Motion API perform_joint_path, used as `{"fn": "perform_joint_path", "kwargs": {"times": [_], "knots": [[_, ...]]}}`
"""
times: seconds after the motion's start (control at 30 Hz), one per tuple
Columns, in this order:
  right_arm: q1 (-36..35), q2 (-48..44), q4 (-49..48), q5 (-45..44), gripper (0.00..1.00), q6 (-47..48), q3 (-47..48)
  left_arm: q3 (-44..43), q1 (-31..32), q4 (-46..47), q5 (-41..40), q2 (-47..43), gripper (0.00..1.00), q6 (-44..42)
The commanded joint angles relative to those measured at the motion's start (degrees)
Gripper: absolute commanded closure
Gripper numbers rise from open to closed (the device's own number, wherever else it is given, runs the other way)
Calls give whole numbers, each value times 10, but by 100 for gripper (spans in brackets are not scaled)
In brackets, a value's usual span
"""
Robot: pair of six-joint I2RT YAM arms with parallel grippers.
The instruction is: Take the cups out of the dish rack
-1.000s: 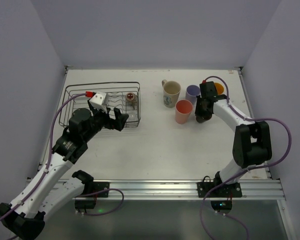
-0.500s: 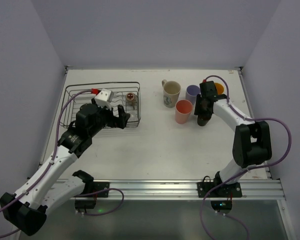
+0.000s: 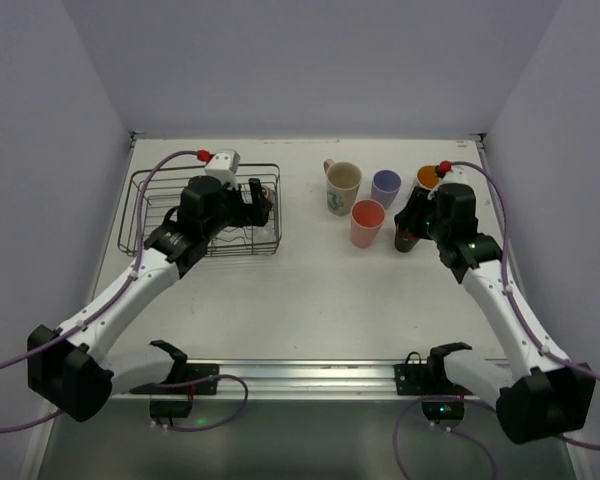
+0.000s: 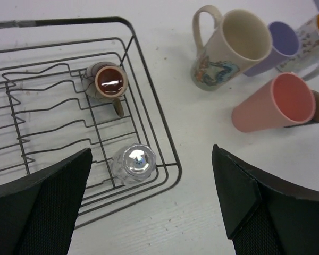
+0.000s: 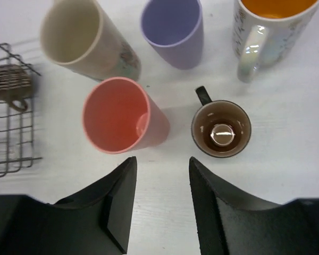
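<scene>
The right claw (image 5: 162, 202) has just let go: a second ago it was closed on the small black mug with a handle (image 5: 221, 129), and now its jaws stand apart with nothing between them, drawn back to the near side of the mug. The mug stands upright alone on the white table (image 5: 287, 159), just beside the salmon-pink tumbler (image 5: 119, 116). Behind these are the cream printed mug (image 5: 80, 34), the lavender tumbler (image 5: 171, 29) and the pale mug with orange inside (image 5: 266, 26). So five cups are out.

The left claw (image 4: 149, 212) has meanwhile travelled from the near edge of the dark wire dish rack (image 4: 155, 101) to above its right end. It is wide open and holds nothing. Below it, the clear glass (image 4: 133, 163) sits in the near right corner of the rack, and the small brown cup (image 4: 107, 82) is further in, among the prongs. I think these two are the only ones left, and the brown cup seems the next one to take
</scene>
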State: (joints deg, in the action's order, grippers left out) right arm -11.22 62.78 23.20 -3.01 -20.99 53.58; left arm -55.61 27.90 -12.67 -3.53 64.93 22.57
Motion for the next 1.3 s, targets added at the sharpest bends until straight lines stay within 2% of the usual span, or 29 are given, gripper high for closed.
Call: {"fn": "perform_joint_path", "kwargs": {"times": [0.0,0.1,0.23,0.3,0.47,0.7,0.8,1.07,1.17,1.27], "knots": [[-3,-82,-93,60,56,-33,-66,-38,0,40,-94,89,7,7],[-4,-149,-160,72,61,-48,-144,-75,0,55,-127,163,21,-15],[-4,-191,-183,72,73,-62,-169,-121,-1,72,-142,238,29,-47],[-4,-204,-203,92,75,-66,-179,-156,-11,55,-134,279,32,-50],[-4,-210,-199,101,75,-68,-179,-202,-20,50,-119,339,32,-72],[-5,-209,-199,114,75,-66,-179,-244,-23,31,-144,404,24,-76],[-4,-202,-200,121,75,-66,-177,-258,-24,25,-142,421,24,-82],[-4,-198,-200,122,74,-66,-178,-255,-27,26,-143,440,28,-81],[-4,-202,-200,121,74,-65,-178,-259,-30,22,-143,448,32,-79],[-4,-204,-200,121,74,-65,-179,-260,-32,21,-140,449,41,-78]]}}
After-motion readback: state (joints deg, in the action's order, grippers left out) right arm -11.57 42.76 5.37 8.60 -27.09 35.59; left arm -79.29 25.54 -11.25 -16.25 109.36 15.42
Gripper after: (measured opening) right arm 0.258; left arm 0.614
